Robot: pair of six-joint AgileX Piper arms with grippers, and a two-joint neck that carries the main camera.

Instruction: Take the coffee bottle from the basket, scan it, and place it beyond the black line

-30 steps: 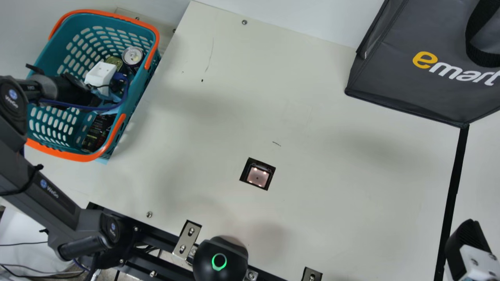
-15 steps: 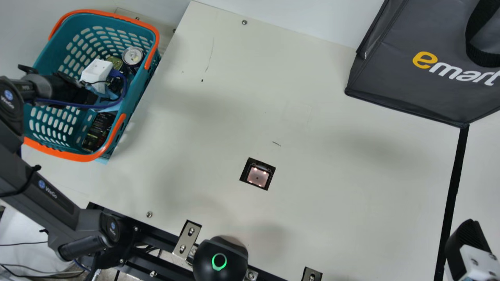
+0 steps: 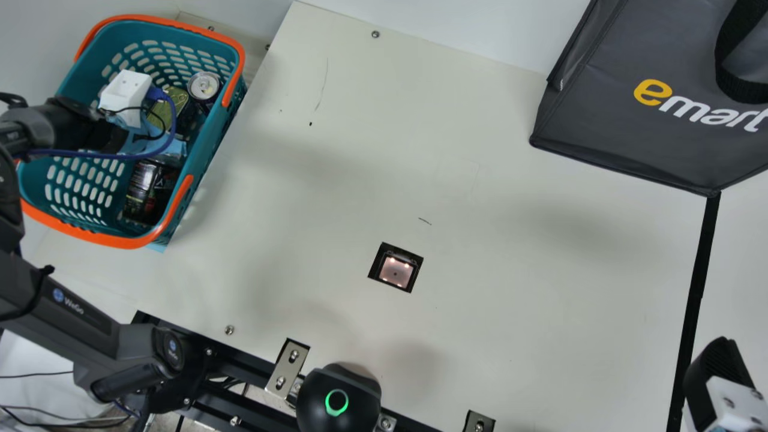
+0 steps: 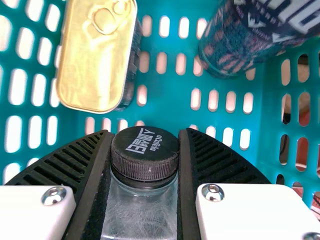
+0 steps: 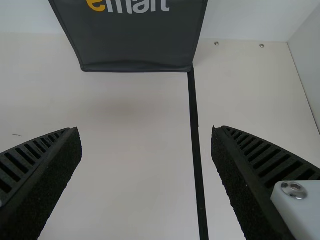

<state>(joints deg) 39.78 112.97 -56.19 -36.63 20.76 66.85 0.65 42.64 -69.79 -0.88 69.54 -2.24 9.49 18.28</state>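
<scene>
Holding the coffee bottle (image 4: 140, 212) by its black cap (image 4: 145, 152), between the two fingers of left gripper (image 3: 126, 93) — over or inside the basket (image 3: 126, 242), cannot tell exactly which — and, at the other side of the table (image 3: 510, 180), having right gripper (image 3: 720, 372) near the black line (image 3: 699, 276), with its ribbed fingers standing well apart.

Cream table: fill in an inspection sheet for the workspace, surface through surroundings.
Surface: thin dark marks on the cream table.
Job's things: coffee bottle gripped at the basket; scanner lit in its cutout; black line at right.
Clutter: silver-topped can and gold-lidded tin in the basket.
Grippers: left gripper closed on the bottle; right gripper open, empty.
Cables: blue cable looping at the left gripper; thin cables off the table, lower left.
Surroundings: dark grey bag by the line's far end.
</scene>
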